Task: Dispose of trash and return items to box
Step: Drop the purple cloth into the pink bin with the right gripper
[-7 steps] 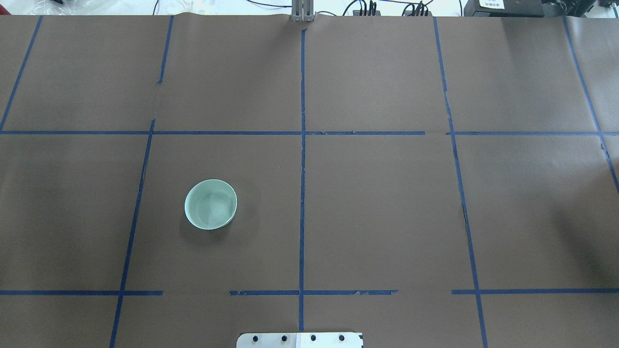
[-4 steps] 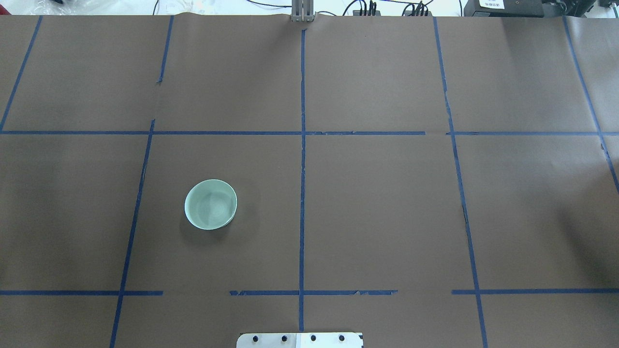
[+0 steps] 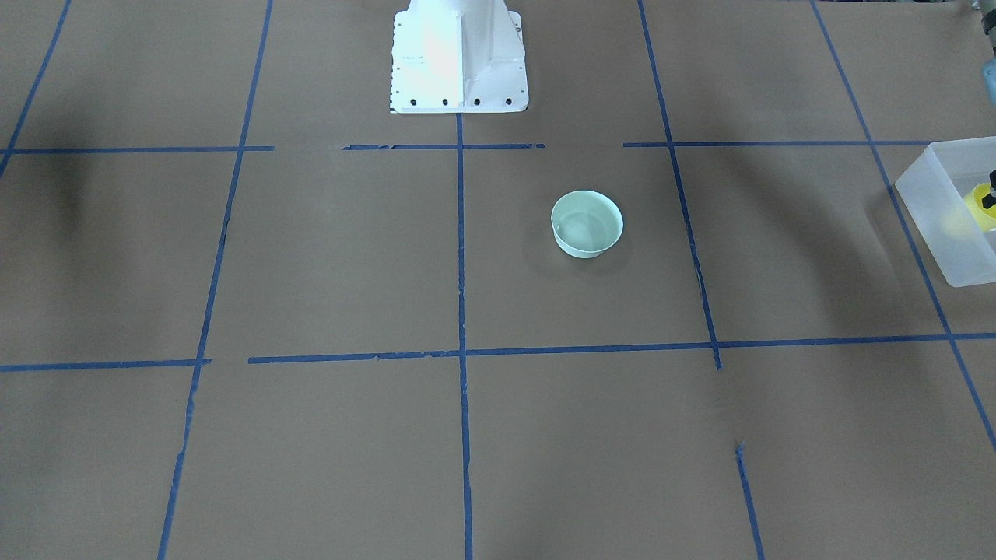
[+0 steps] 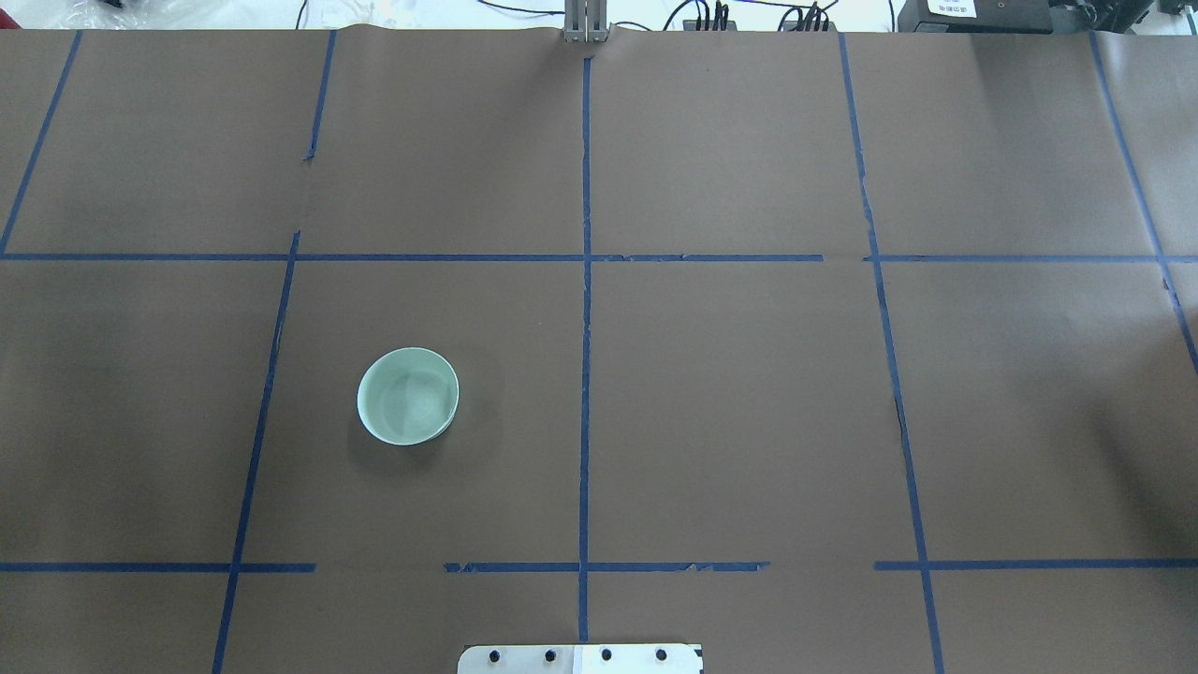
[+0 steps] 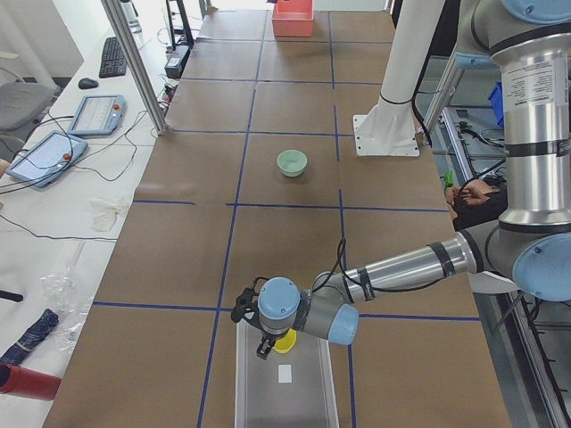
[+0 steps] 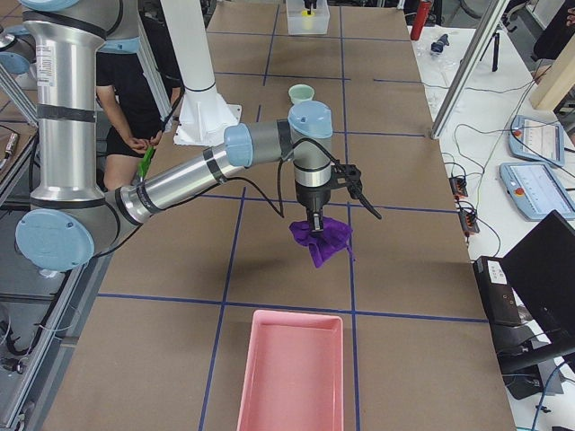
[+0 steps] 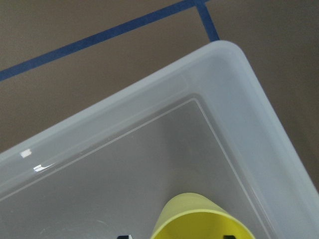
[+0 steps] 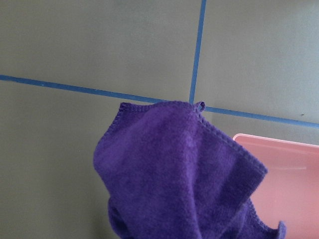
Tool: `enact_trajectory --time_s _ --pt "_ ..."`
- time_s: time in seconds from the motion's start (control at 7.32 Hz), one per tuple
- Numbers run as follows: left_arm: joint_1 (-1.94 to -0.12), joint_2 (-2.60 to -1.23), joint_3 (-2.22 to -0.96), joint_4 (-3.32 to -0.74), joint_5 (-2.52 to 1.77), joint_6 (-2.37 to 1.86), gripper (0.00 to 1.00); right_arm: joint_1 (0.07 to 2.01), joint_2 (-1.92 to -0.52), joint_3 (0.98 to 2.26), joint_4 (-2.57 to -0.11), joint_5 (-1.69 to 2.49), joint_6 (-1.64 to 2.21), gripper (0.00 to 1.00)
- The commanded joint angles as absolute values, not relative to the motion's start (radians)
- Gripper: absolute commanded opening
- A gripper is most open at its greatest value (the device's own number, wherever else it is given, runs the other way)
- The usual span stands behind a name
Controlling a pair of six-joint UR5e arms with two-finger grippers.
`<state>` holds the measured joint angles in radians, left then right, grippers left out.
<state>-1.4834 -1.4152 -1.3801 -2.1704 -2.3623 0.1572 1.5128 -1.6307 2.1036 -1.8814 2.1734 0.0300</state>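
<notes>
Zero change in the overhead view, folks. The bowl (image 4: 408, 396) sits upright on the table (image 4: 749, 421) exactly where it was a second ago, and neither arm shows there. So whatever is moving is out at the table's ends.

Front-facing view: the bowl is alone near the middle. At the right edge is the box (image 3: 930, 194), with the cup (image 3: 973, 214) glowing yellow through its wall and a dark bit of the left end effector (image 3: 990, 198) right at it.

Left side view: that end effector hangs over the box with the cup touching or just beside it. We can't tell whether the cup rests on the box floor.

Left wrist view: the cup's rim is inside the box near a corner. Only slivers of the tool show, so we can't tell whether it's clenched or released.

Right side view: a purple cloth (image 6: 321, 241) dangles under the right end effector (image 6: 316, 220), off the table and short of the pink tray (image 6: 292, 373).

Right wrist view: just cloth and a corner of the tray show. No fingers are visible, so we can't tell how they stand here either.

Our read is that the cup is basically home and the cloth is probably the trash headed for the tray. The bowl hasn't been touched yet.
</notes>
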Motion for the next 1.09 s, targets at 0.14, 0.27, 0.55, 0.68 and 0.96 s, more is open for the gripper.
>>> enact_trajectory --time_s 0.14,0.27,0.55,0.68,0.96 --pt "-1.512 -1.471 -1.662 -1.824 -2.339 0.146 1.0 1.581 -1.631 2.031 -1.878 2.22 -0.042 0.0" --pt "-1.528 -1.532 -1.74 -1.707 -2.338 0.088 1.0 1.624 -1.631 1.981 -1.878 2.215 -0.128 0.0" --pt "-1.511 -1.539 -1.862 -1.694 -2.339 -0.171 1.0 1.713 -1.626 1.797 -1.837 2.21 -0.315 0.0" --pt "-1.482 -1.543 -1.885 -1.695 -2.347 -0.225 1.0 1.756 -1.634 1.655 -1.69 2.212 -0.334 0.0" --pt "-1.416 -1.554 -1.891 -1.764 -2.347 -0.337 1.0 1.766 -1.637 1.396 -1.416 2.217 -0.345 0.0"
